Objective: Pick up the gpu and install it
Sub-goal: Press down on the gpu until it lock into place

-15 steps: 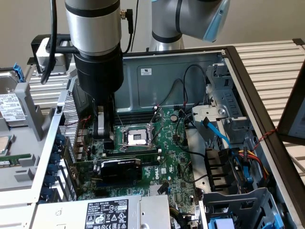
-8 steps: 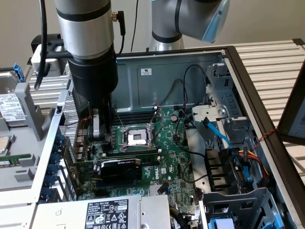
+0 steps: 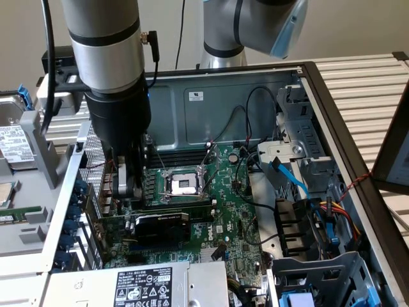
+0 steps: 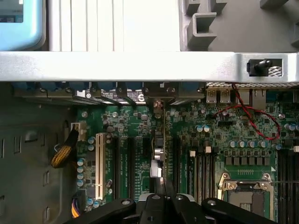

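Note:
The gpu (image 3: 161, 227), a short card with a black shroud, stands upright in a slot on the green motherboard (image 3: 239, 211) inside the open computer case. My gripper (image 3: 130, 192) hangs shut just above the card, towards the end nearest the case's rear wall. In the wrist view I look straight down the gpu (image 4: 159, 149), which appears as a thin edge running from the rear panel to my shut gripper (image 4: 163, 198). Whether the fingertips touch the card's top edge I cannot tell.
The CPU socket (image 3: 182, 185) lies open just beyond the card. A power supply (image 3: 140, 284) sits at the near edge, and a drive cage (image 3: 300, 160) with blue and black cables is on the exterior view's right. A white slot (image 4: 99, 163) and the case's rear rail (image 4: 140, 65) are close by.

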Controlling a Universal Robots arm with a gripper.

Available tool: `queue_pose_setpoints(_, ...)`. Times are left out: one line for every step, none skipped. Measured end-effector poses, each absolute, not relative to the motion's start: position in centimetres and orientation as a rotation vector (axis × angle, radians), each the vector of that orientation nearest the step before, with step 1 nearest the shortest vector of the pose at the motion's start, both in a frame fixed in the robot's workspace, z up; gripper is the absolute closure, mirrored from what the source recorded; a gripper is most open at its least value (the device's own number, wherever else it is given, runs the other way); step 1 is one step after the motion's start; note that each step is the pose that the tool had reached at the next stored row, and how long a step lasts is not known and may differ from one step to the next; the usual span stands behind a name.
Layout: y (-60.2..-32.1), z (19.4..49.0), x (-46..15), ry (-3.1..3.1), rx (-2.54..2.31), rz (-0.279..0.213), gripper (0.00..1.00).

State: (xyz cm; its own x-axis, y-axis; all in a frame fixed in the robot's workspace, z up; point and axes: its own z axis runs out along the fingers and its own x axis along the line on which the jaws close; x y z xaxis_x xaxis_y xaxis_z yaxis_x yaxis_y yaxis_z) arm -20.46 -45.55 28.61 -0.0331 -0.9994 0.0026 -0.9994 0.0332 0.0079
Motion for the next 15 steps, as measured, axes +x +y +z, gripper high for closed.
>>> queue_pose_setpoints(-45.5, 28.5, -20.5, -2.253, 2.18, -0.003, 0.89)
queue_pose_setpoints(-45.6, 28.4, -20.5, -2.254, 2.181, 0.001, 0.89)
queue_pose_setpoints(-45.5, 28.3, -20.5, -2.254, 2.181, 0.005, 0.89)
queue_pose_setpoints(-45.5, 28.2, -20.5, -2.254, 2.181, 0.01, 0.89)
queue_pose_setpoints(-45.5, 28.1, -20.5, -2.253, 2.18, 0.013, 0.89)
queue_pose_setpoints(-45.5, 28.0, -20.5, -2.252, 2.179, 0.017, 0.89)
queue_pose_setpoints(-45.6, 28.0, -20.5, -2.251, 2.178, 0.02, 0.89)
queue_pose_setpoints(-45.5, 27.8, -20.5, -2.251, 2.177, 0.022, 0.89)
queue_pose_setpoints(-45.5, 27.7, -20.5, -2.251, 2.178, 0.024, 0.89)
queue_pose_setpoints(-45.5, 27.7, -20.5, -2.252, 2.178, 0.025, 0.89)
queue_pose_setpoints(-45.5, 27.6, -20.5, -2.252, 2.179, 0.026, 0.89)
queue_pose_setpoints(-45.5, 27.5, -20.5, -2.253, 2.179, 0.027, 0.89)
queue_pose_setpoints(-45.4, 27.4, -20.5, -2.253, 2.179, 0.027, 0.89)
queue_pose_setpoints(-45.3, 27.4, -20.5, -2.253, 2.179, 0.028, 0.89)
queue_pose_setpoints(-45.3, 27.3, -20.6, -2.253, 2.179, 0.028, 0.89)
